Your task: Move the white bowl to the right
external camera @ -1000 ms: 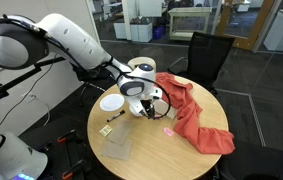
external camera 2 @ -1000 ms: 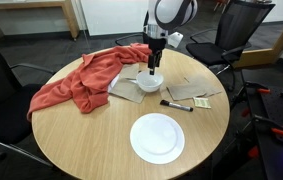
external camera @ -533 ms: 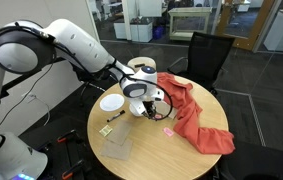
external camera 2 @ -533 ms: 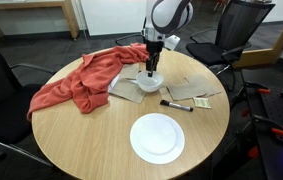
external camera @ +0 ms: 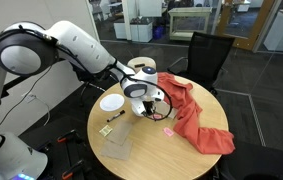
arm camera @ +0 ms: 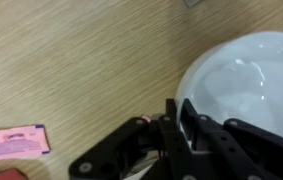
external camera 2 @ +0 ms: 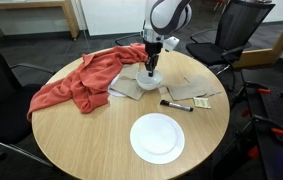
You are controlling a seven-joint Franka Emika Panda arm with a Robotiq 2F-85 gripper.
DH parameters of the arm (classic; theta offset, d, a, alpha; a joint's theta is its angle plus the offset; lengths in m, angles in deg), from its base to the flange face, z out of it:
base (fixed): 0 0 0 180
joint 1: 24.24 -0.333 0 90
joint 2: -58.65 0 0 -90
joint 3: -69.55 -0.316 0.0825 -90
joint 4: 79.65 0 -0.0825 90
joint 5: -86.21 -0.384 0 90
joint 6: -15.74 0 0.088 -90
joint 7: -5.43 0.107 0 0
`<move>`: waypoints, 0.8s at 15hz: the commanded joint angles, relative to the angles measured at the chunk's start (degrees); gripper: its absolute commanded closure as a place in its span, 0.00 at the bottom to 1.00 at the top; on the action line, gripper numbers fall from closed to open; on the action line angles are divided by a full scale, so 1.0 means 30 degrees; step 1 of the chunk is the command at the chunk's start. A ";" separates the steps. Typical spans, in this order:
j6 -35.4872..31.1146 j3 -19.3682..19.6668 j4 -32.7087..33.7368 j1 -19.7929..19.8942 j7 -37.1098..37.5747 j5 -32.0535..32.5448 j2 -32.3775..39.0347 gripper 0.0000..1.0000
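Observation:
The white bowl [external camera 2: 148, 85] stands on the round wooden table [external camera 2: 81, 135] beside the red cloth [external camera 2: 86, 78]. My gripper [external camera 2: 153, 72] points straight down onto its rim. In the wrist view the bowl [arm camera: 246, 80] fills the right side, and my gripper [arm camera: 178, 115] has one finger [arm camera: 167, 128] outside the rim and the other inside, pinched on the wall. In an exterior view the gripper [external camera: 147, 102] hangs low over the table's middle and hides most of the bowl.
A flat white plate [external camera 2: 157, 137] lies near the table's edge, also seen as the plate [external camera: 111, 102]. A black marker [external camera 2: 175, 103] and brown paper sheets [external camera 2: 188, 88] lie by the bowl. The red cloth [external camera: 196, 118] drapes over one side. A pink packet [arm camera: 16, 142] lies on the wood.
The jaws have come together from wide open onto the bowl's rim. The arm has moved down a little and the bowl has stayed in place.

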 commanded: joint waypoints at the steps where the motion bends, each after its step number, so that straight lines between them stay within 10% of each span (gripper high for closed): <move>1: 0.0393 -0.0389 0.0356 0.0335 0.0280 -0.0396 0.0044 1.00; 12: -0.0096 -0.0427 -0.2169 0.1198 0.0275 -0.1808 -0.2832 0.98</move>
